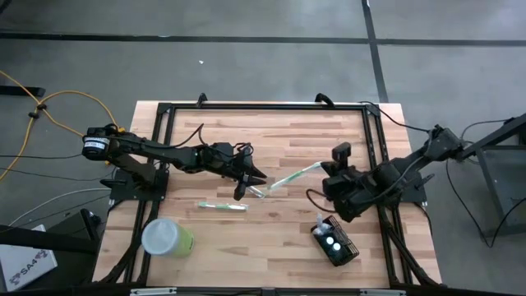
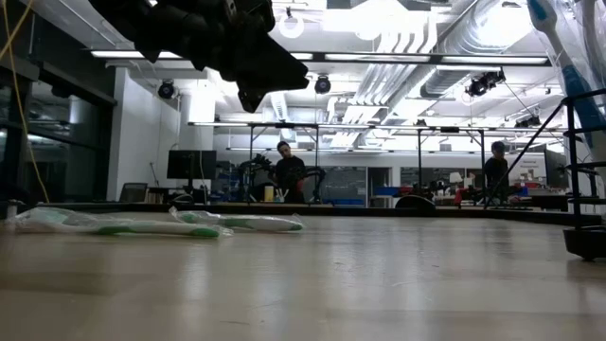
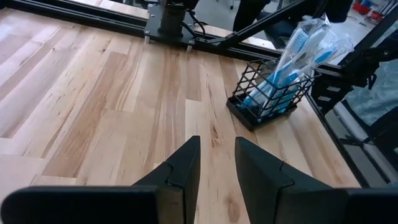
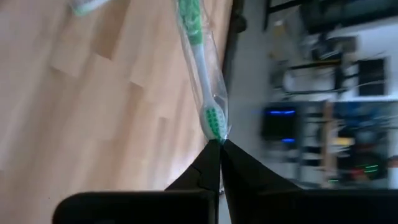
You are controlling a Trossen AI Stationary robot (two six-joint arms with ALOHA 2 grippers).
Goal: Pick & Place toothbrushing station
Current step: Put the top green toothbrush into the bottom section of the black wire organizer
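The black wire-mesh holder (image 1: 335, 244) stands near the table's front right with blue wrapped toothbrushes in it; it also shows in the left wrist view (image 3: 268, 98). My right gripper (image 1: 323, 169) is shut on a green wrapped toothbrush (image 1: 288, 179) at mid-table. My left gripper (image 1: 248, 179) is open and empty above the table, close to that toothbrush's handle end; its fingers also show in the left wrist view (image 3: 217, 163). A second green wrapped toothbrush (image 1: 223, 205) lies flat on the table left of centre. My right gripper pinches the tip of the clear wrapper at the toothbrush's head end (image 4: 216, 138) between its two shut fingers. The fingers lie along the toothbrush, coming from the table's right side. The toothbrush stretches away toward the left; its handle end (image 2: 248, 224) hangs in the air well above the table.
A lime-green cup with a whitish lid (image 1: 168, 237) lies at the front left. A black frame rail (image 1: 263, 107) runs around the table's edges. People stand in the room behind the table (image 2: 287, 170).
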